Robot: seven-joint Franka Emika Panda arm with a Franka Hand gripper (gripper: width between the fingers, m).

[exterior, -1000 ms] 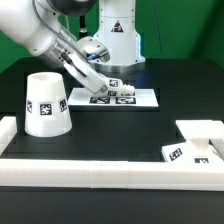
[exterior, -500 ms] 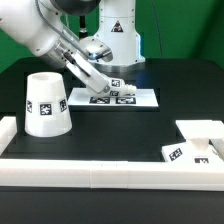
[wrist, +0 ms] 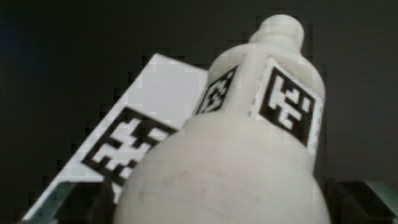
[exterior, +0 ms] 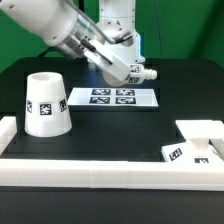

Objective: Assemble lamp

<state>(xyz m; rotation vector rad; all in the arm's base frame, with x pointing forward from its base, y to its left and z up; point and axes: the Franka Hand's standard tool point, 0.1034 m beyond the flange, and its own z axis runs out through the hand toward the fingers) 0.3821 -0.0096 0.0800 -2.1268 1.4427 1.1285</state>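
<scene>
Above the marker board [exterior: 120, 97], the gripper [exterior: 124, 67] is clamped on the bulb [exterior: 142, 73] (roughly sideways, clear of the board), likely for carrying to the base [exterior: 196, 140], well apart from the board.

Here's the Panda arm [exterior: 55, 28]: glossy white shell, fat rounded segments, smooth like moulded plastic. Dark bands show where one segment meets the next. Further out it narrows into the gripper [exterior: 128, 72], a pale grey-white block edged with black lines. Any screws are too small to make out.
</scene>
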